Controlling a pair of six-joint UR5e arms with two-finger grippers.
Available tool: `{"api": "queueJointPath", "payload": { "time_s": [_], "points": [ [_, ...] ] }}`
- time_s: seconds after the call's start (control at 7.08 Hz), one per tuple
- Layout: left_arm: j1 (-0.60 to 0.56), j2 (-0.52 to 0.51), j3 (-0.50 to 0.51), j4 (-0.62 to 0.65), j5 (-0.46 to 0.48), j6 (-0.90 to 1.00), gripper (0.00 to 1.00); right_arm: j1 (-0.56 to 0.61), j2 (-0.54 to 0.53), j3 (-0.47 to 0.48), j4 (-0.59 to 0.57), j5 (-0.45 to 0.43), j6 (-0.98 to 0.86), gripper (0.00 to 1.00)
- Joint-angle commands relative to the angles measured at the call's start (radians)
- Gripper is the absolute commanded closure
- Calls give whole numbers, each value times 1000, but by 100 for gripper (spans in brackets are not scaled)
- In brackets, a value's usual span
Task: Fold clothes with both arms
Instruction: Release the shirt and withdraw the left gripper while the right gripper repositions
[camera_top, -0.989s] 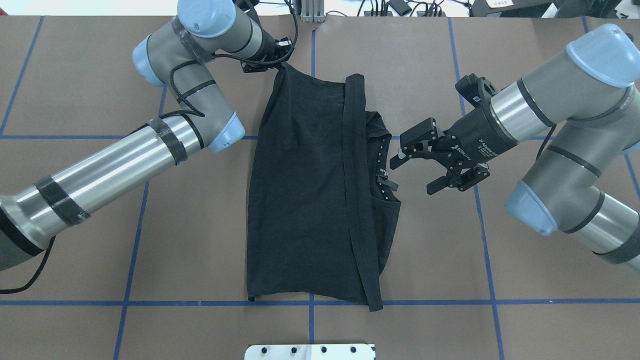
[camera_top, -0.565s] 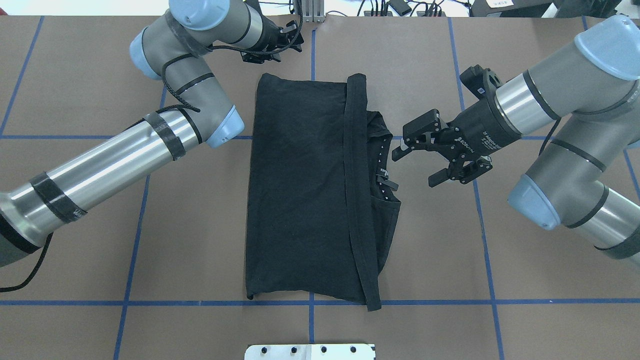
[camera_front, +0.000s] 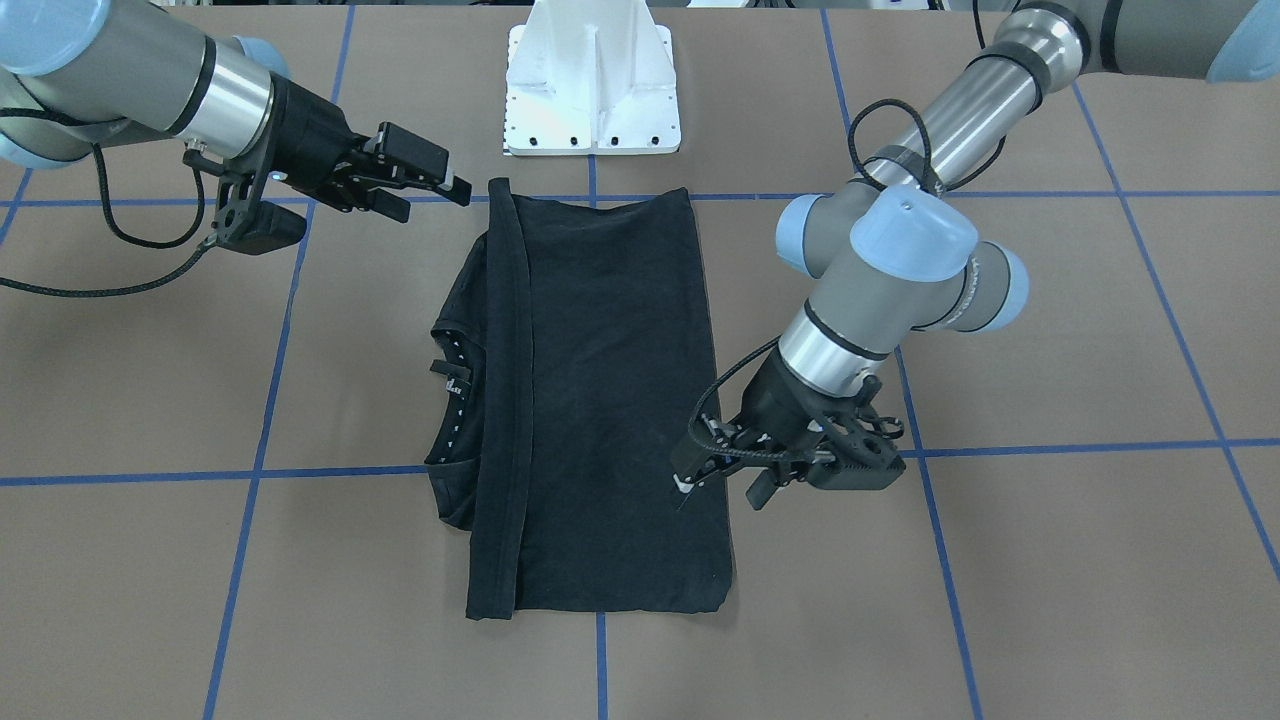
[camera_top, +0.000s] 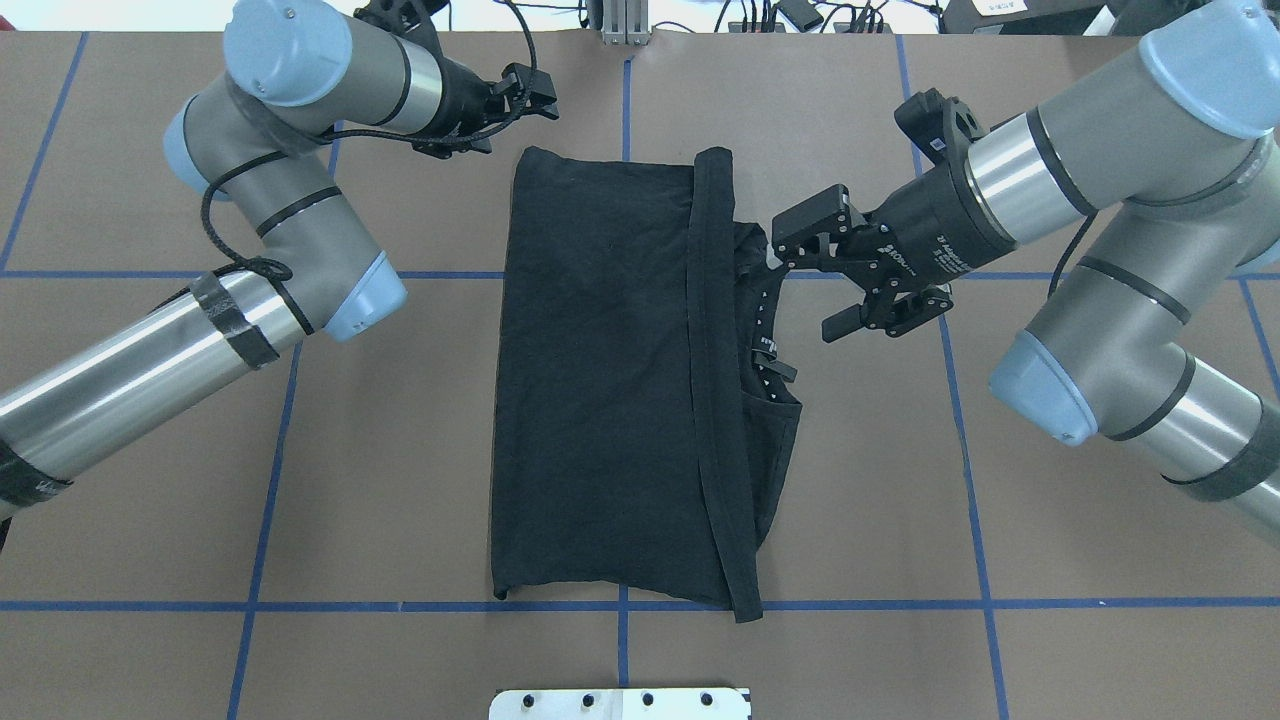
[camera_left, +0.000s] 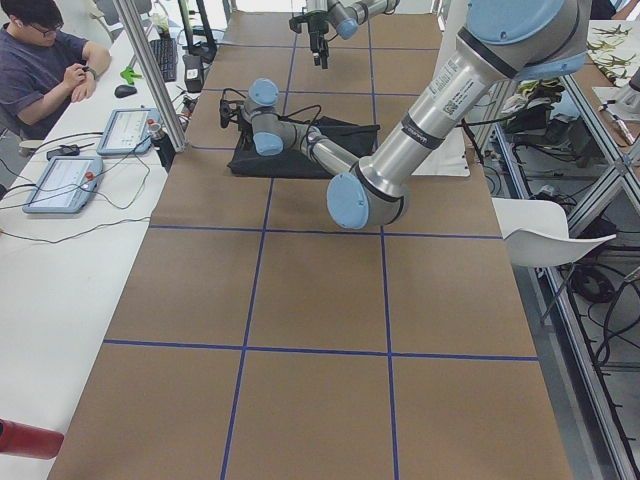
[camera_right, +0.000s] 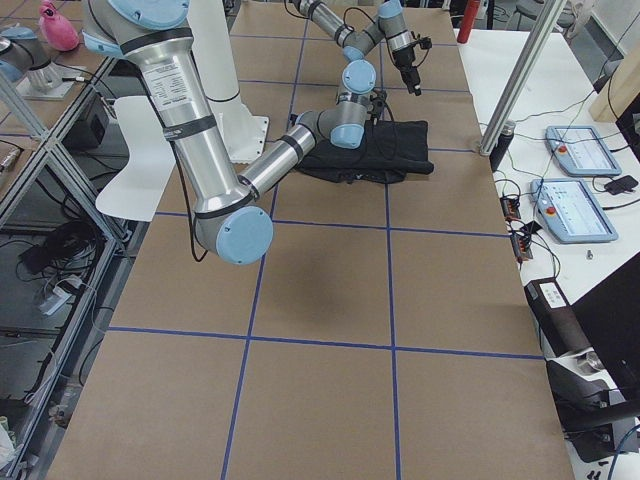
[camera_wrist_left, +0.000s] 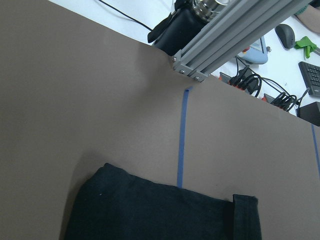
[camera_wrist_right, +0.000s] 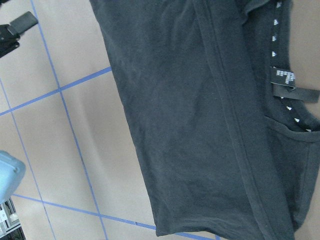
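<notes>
Drawing back from the shirt (camera_top: 600, 380): right tool (camera_top: 808, 285) wide apart, empty, beside its collar; left tool (camera_front: 720, 488) parted, empty, near its far corner. Pinch both layers squarely.

I'm looking into a robotics lab: a brown-covered worktop (camera_top: 400, 450) gridded with blue tape (camera_top: 800, 605), aluminium frame posts (camera_left: 150, 70), teach pendants (camera_left: 62, 183) lying on a white side bench (camera_left: 60, 300), and a seated person (camera_left: 40, 60) by a keyboard (camera_left: 163, 55)

t-shirt (camera_wrist_left: 165, 210) cut off by left wrist view's bottom edge.
</notes>
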Motion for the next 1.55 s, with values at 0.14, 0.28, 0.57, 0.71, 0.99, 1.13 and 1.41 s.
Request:
{"api": "queueJointPath", "payload": {
  "time_s": [0.14, 0.28, 0.57, 0.71, 0.99, 1.13, 1.41],
  "points": [
    [2, 24, -60, 4, 17, -3, 0, 7, 113, 34, 60, -1, -11, 0],
    [7, 22, -78, 4, 52, -3, 0, 8, 99, 41, 117, -8, -11, 0],
    [62, 61, -110, 4, 131, -3, 0, 7, 77, 42, 124, -8, -11, 0],
    [60, 62, -126, 5, 128, -4, 0, 4, 70, 50, 144, -8, -11, 0],
    [68, 91, -144, 5, 131, -6, 0, -2, -10, 48, 275, -11, -10, 0],
    [68, 94, -146, 5, 131, -6, 0, -2, -9, 70, 282, -14, -10, 0],
    [70, 98, -146, 4, 131, -6, 0, -8, -4, 70, 282, -31, -10, 0]
  ]
}}
